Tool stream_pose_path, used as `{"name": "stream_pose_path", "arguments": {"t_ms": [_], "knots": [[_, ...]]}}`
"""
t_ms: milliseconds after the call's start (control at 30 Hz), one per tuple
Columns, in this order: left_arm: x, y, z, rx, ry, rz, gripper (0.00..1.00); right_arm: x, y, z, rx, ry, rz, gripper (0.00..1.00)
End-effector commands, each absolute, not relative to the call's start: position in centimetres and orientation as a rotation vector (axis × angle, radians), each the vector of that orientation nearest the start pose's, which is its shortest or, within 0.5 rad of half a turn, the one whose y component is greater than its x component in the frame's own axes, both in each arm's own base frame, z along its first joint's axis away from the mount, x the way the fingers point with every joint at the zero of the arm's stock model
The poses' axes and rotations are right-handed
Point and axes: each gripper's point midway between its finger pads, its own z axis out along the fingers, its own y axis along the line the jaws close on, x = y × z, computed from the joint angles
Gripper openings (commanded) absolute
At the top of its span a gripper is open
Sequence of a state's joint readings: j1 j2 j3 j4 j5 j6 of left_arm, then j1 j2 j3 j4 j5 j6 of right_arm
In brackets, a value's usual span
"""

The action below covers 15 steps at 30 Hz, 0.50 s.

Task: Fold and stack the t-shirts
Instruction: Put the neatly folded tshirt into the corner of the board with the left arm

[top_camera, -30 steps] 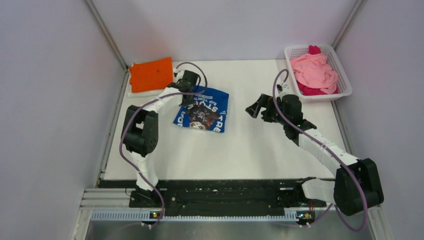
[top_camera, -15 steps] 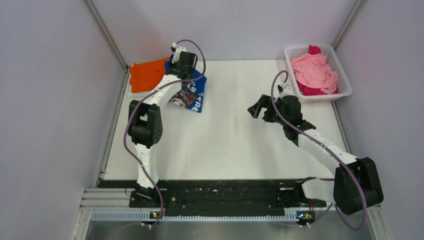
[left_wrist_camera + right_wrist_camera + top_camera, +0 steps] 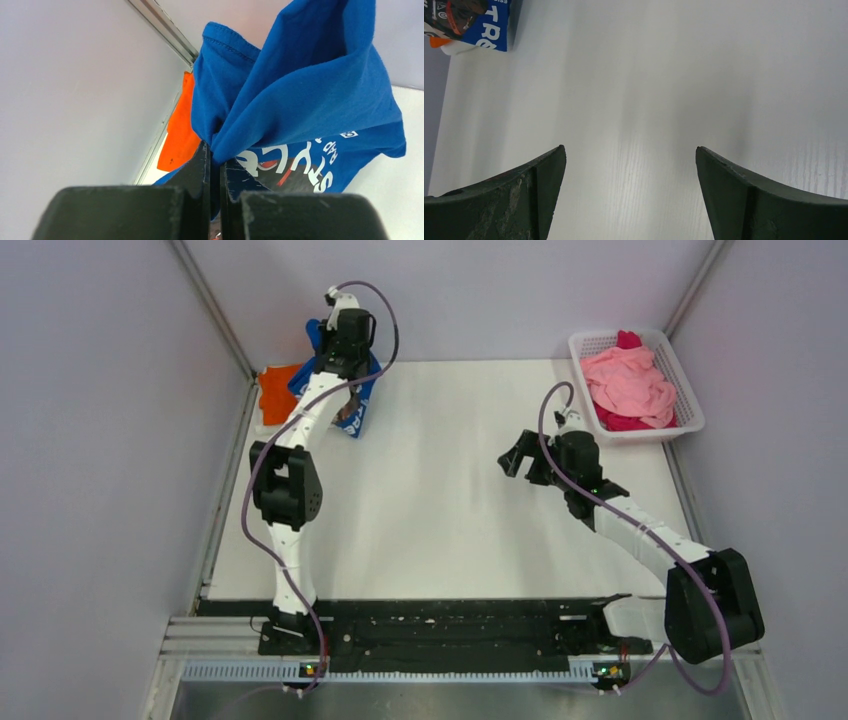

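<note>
The left gripper (image 3: 214, 161) pinches the royal-blue cotton t-shirt with white lettering (image 3: 300, 100), which dangles at the far-left corner. The flat orange t-shirt (image 3: 272, 392) lies just left and below it (likely the stack). The right gripper (image 3: 629, 160), spread and empty, is well apart.

A white mesh basket (image 3: 650, 434) sits at the far right corner of the white desk (image 3: 470, 530), close to the right wall. Pale lilac walls (image 3: 100, 490) enclose three sides, joined by slanting metal posts (image 3: 215, 318). A black rail (image 3: 450, 630) runs along the desk's near edge.
</note>
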State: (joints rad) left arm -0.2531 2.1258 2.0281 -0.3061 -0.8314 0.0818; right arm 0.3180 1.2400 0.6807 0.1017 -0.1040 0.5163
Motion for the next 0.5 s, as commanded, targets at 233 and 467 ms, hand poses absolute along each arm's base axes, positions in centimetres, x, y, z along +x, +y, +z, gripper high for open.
{"name": "stream_pose_path", "arguments": {"t_ms": [233,467], "knots": [[59.5,-0.3,33.0,-0.302,1.715,0.645,0.00,35.7,14.8,15.0,0.151,2.061,0.579,0.99],[60.8,1.2,32.4,-0.342,1.719,0.598,0.00,35.7,14.6,15.1,0.153,2.063,0.561,0.99]]}}
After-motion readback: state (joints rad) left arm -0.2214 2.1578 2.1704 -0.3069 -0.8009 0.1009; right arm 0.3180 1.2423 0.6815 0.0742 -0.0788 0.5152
